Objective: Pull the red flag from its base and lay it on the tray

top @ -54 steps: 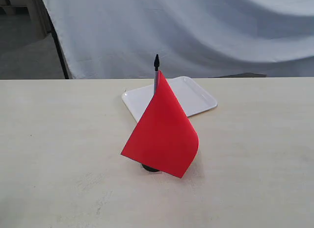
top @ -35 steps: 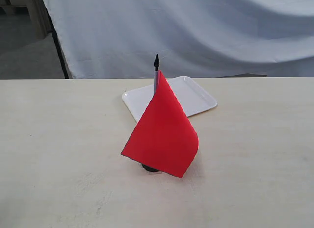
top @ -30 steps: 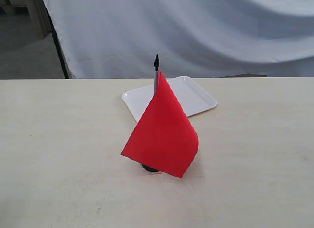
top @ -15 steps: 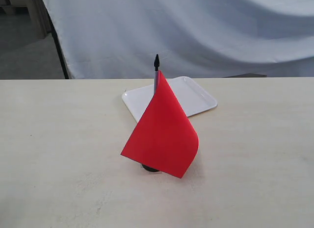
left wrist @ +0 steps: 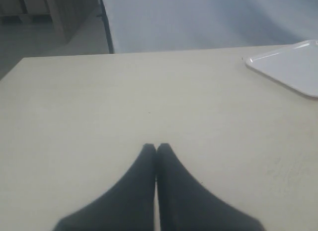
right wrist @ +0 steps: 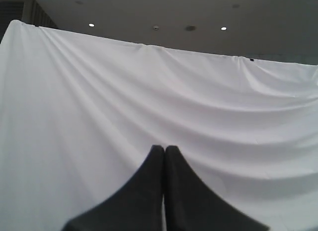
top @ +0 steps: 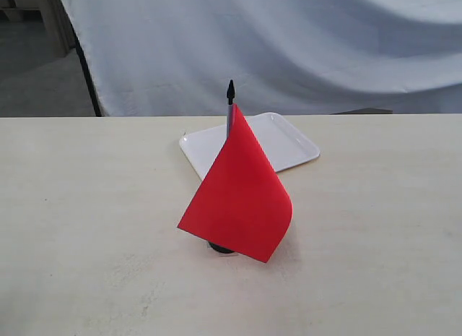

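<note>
The flag stands upright in the middle of the exterior frame. Its black tip points up just above the cloth's top corner. The red cloth hangs down and to the right of the pole, with a curl at its lower right edge. It hides most of the base — only a dark sliver shows under the cloth's lower edge, resting on the table. The flag has not yet been pulled from the base.

The tray lies flat behind the flag, just right of centre in the upper middle of the frame and near the table's far edge. The pole and cloth cover its left part. A white sheet fills the background across the top of the frame.

The grippers show only in their own wrist views. The left gripper has its dark fingers pressed together, tips touching, with nothing between them. It hangs over bare table, and a corner of the tray is well apart from it. The right gripper is likewise closed on nothing — it faces the sheet, with small ceiling lights beyond.
</note>
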Controlling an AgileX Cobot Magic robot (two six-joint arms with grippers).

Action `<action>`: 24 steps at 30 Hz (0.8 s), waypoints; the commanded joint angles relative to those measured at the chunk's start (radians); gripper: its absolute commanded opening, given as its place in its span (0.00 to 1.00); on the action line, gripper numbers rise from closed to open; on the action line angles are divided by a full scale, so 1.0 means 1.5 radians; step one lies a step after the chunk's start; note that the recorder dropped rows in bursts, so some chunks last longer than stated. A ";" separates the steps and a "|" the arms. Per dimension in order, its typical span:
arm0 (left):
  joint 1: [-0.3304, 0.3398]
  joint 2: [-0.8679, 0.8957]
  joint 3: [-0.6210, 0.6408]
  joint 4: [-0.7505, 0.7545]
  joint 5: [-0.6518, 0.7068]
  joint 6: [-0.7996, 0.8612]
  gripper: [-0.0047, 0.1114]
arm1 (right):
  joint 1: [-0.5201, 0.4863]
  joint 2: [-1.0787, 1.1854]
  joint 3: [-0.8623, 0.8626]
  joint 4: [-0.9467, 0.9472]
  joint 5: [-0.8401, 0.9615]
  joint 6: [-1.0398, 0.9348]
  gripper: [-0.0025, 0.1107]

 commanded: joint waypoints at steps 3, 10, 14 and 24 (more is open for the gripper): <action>0.001 -0.002 0.001 0.002 -0.003 -0.004 0.04 | -0.004 0.166 -0.075 0.000 0.013 -0.020 0.02; 0.001 -0.002 0.001 0.002 -0.003 -0.004 0.04 | -0.004 0.381 -0.107 0.000 0.001 -0.017 0.02; 0.001 -0.002 0.001 0.002 -0.003 -0.004 0.04 | 0.000 0.493 -0.107 0.000 -0.009 -0.005 0.02; 0.001 -0.002 0.001 0.002 -0.003 -0.004 0.04 | 0.183 0.713 -0.103 -0.083 -0.100 0.012 0.02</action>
